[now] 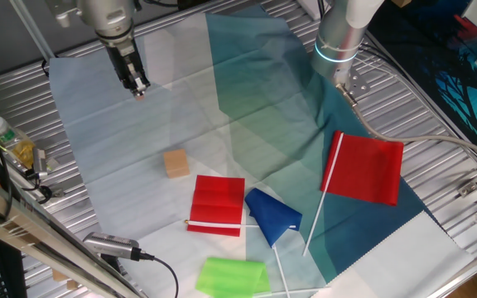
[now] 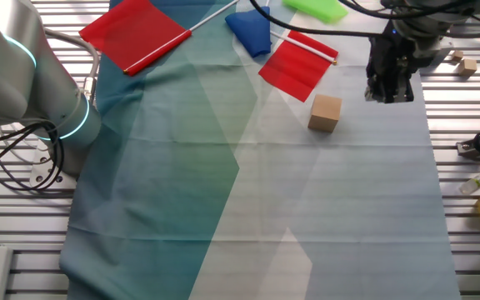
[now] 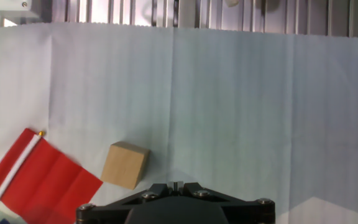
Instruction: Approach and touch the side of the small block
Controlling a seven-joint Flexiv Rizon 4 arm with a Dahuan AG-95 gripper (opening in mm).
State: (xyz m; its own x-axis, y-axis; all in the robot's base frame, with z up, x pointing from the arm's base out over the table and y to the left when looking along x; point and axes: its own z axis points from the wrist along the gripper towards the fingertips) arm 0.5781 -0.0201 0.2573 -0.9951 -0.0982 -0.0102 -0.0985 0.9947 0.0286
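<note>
The small block (image 1: pixel 175 163) sits on the pale part of the cloth-covered bench (image 1: pixel 106 124), just beside the near corner of a small red flag (image 1: pixel 218 205) – close, though whether they touch is hard to tell. The end effector (image 1: pixel 138 86) hangs well apart from the block, above bare cloth, holding nothing; its fingers look pressed together in one fixed view. In the hand view only the black base of the end effector (image 3: pixel 176 186) shows at the bottom edge, the fingertips hidden, and the flag is cut off at the left – the block (image 3: pixel 125 165) lies just right of it.
</note>
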